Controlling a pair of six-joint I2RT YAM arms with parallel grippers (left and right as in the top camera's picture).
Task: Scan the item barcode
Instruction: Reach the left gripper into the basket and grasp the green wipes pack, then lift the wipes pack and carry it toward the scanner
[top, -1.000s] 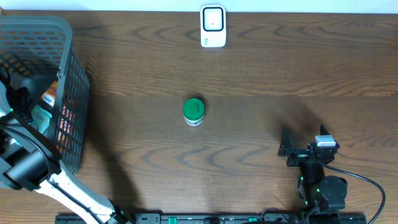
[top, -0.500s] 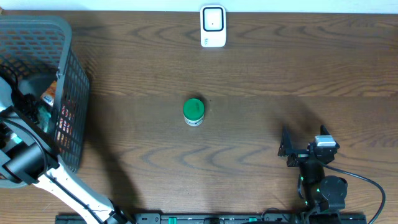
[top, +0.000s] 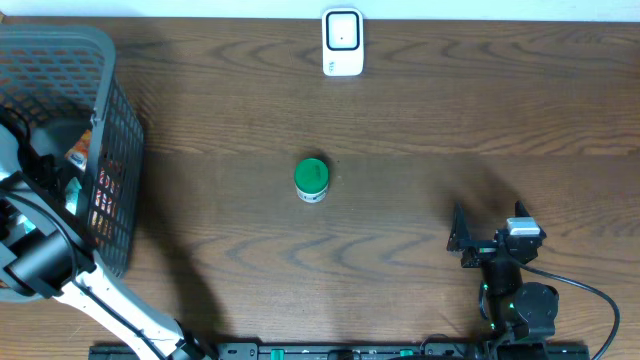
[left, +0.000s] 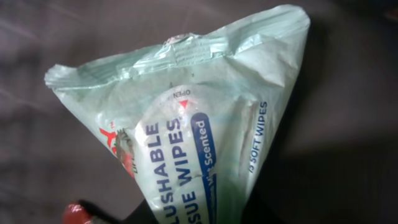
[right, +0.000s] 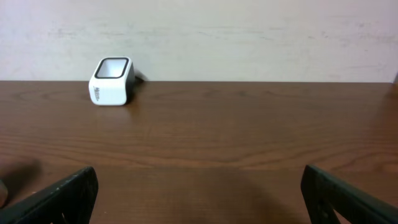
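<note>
As the left arm reaches into the grey basket where the pack of flushable wipes lies, the left jaws grip it, the right jaws stand wide apart, and presenting it to the white scanner across the table is not yet done.

Bare wooden table lies open around a green-capped jar at centre and a white scanner at the far edge. A tall grey mesh basket walls off the left side. Its inside seems crowded, with a wipes pack close against the left wrist camera.
</note>
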